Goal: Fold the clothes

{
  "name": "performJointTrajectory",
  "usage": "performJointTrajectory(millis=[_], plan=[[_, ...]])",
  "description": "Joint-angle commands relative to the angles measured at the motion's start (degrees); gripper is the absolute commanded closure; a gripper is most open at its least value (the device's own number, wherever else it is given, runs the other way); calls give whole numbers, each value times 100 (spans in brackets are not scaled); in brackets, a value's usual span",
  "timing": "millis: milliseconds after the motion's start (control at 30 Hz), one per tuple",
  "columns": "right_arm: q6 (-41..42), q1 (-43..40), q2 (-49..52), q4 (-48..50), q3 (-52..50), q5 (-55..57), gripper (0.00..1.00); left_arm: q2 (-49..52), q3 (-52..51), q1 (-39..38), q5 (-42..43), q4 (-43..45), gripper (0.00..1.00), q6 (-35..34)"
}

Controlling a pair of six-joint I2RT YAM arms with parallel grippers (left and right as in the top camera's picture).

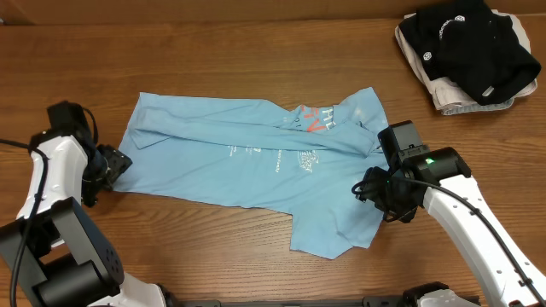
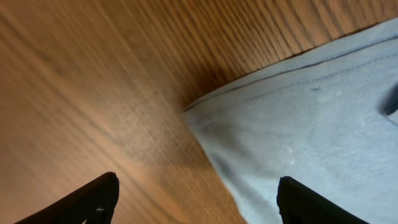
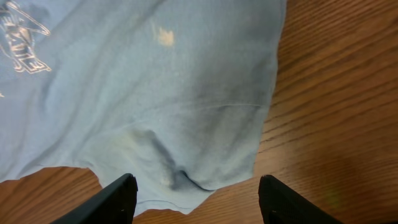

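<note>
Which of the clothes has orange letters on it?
The light blue T-shirt spread out mid-table. The black garment shows only white logos, and the beige one under it looks plain.

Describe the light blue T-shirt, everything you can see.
The light blue T-shirt is soft, thin-looking fabric with small white print and a few orange-red letters. It lies spread on the wooden table, wrinkled, with a long diagonal fold across its upper part and a flap reaching toward the near side. The left gripper hangs open over a stitched corner and the right gripper open over a hem. Neither grips it.
</note>
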Motion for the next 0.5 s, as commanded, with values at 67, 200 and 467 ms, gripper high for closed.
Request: performJointTrajectory(millis=[67,200,467], plan=[[35,33,-9,76,-24,-28,34,-31,-422,-2,81,476,16,181],[35,33,-7,105,-24,-15,34,-31,-717,7,42,938,15,175],[37,33,-7,114,-24,-13,34,-28,-1027,4,85,1746,29,175]])
